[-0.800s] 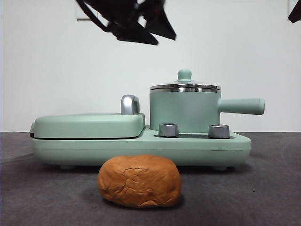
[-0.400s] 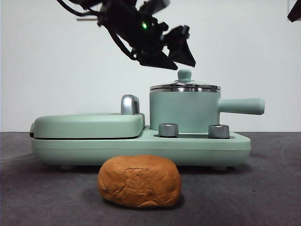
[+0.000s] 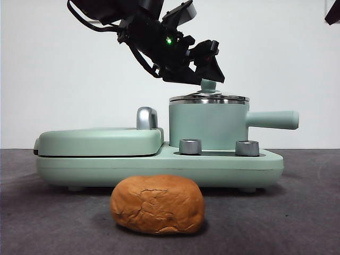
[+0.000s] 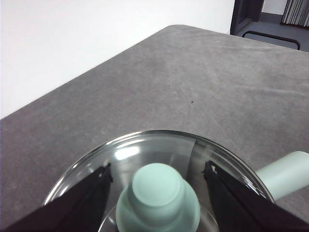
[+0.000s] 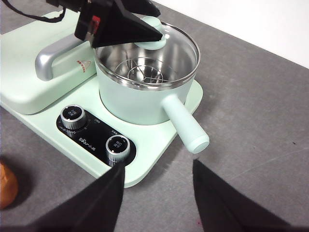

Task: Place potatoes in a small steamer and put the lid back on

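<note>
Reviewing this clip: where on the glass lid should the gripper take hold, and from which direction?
By the mint-green knob, at a slant from above. The lid sits flat on the small steamer, its glass and steel rim offering no hold; the knob stands up at the centre, narrow enough to pinch. The left gripper is open with one jaw on each side of it.

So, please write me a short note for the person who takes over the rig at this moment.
Left gripper: open, jaws on either side of the lid's knob, not closed on it.
Right gripper: open, empty, waiting above the table in front of the cooker.
Lid: on the small steamer.
Bread roll: on the table in front of the cooker, untouched.
Done: nothing yet.
Left: grip the knob, lift the lid off, put the bread roll in the steamer, put the lid back.
</note>
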